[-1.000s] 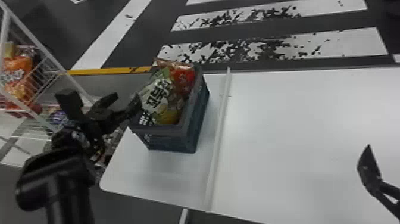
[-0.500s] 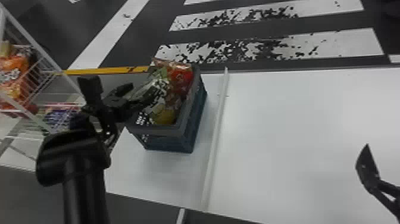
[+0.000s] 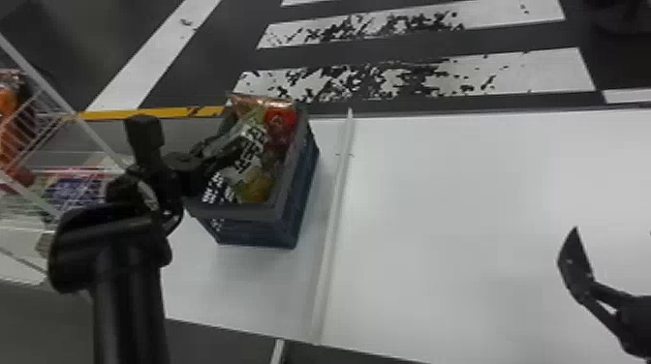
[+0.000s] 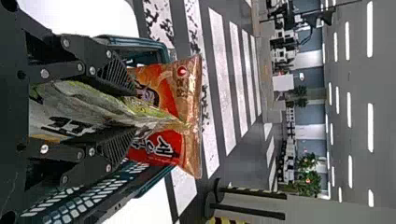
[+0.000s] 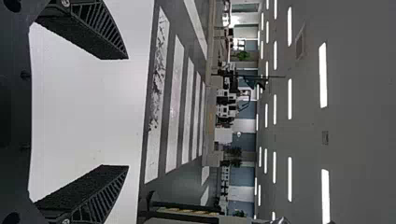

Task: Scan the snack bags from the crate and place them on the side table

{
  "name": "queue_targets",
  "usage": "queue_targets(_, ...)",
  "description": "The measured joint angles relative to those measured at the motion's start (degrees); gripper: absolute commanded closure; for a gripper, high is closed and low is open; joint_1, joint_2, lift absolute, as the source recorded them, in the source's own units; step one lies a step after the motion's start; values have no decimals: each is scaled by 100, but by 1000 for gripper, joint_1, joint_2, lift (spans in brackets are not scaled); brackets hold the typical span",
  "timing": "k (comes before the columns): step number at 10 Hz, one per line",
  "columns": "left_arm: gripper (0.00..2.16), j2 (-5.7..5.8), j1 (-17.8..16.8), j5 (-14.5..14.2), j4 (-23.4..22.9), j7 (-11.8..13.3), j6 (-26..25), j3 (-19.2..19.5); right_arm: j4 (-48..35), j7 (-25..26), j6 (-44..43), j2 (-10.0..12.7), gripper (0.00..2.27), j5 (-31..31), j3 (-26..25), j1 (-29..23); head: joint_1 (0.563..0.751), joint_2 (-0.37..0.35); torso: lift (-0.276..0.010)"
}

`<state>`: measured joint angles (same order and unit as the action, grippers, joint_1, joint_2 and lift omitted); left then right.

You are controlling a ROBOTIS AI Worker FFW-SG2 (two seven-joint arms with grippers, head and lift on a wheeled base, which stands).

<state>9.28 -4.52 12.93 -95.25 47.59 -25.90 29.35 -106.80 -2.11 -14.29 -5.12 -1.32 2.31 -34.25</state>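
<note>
Wire rack: its slanted white bars (image 3: 58,99) are seen near the table's left side, with orange snack bags (image 3: 9,128) held behind them; little room is left between rack and left arm.
Left gripper: its fingers (image 3: 235,150) are brought in over the crate's left rim, and the green-and-white snack bag (image 4: 77,109) is clamped between them.
Crate: the blue-grey crate (image 3: 256,230) is set on the left part of the white table, near the far edge; the clamped bag is seen at its mouth, beside a red-and-orange snack bag (image 4: 161,135).
Raised strip: a narrow gap is left between the crate and the white strip (image 3: 334,208), which is run from far edge to near edge.
White table: broad room for moving is offered by the surface (image 3: 460,218) between strip and right gripper; dark floor is met beyond both edges.
Right gripper: it (image 3: 576,268) is parked over the table's right part, its fingers spread wide.
Change: the left arm has been moved rightward and its gripper brought from the bag's left side onto the bag; the right gripper has been kept almost in place.
</note>
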Motion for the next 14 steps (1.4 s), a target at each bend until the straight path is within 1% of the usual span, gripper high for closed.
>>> queue_targets(1,2138,7,-13,7,2,130,-21,22,14,-1,2,-10,36,-22,4,19,695,260,-94)
queue_targets(2,2138,-7,-11,26,-27,-29,-101,44,27,-1,2,-15,36,-32,6,32,695,265,-94)
queue_targets(3,2138,-26,34,43,-129,-110,-200,86,41,0,0,-16,36,-38,6,38,695,274,-94)
queue_targets(5,2138,-32,158,3,-657,-116,-501,173,76,9,-18,-16,36,-54,1,41,695,282,-94)
queue_targets(7,2138,-32,287,-168,-1475,-70,-1017,275,80,9,-49,-8,36,-60,6,36,695,287,-94)
queue_targets(8,2138,-37,388,-319,-1962,-77,-1245,340,81,9,-71,-5,36,-60,6,31,695,286,-94)
queue_targets(9,2138,-79,480,-506,-2481,-108,-1507,424,81,9,-90,0,36,-61,7,21,695,283,-94)
queue_targets(11,2138,-241,613,-1005,-3477,-176,-2134,668,80,9,-144,2,36,-61,7,-3,695,276,-94)
queue_targets(12,2138,-346,663,-1227,-3935,-225,-2403,771,76,9,-183,2,36,-61,7,-13,695,268,-94)
queue_targets(13,2138,-479,713,-1487,-4332,-297,-2632,841,73,16,-216,2,36,-65,7,-21,695,256,-94)
queue_targets(14,2138,-645,775,-1812,-4626,-328,-2837,865,73,22,-263,2,36,-84,7,-29,695,229,-94)
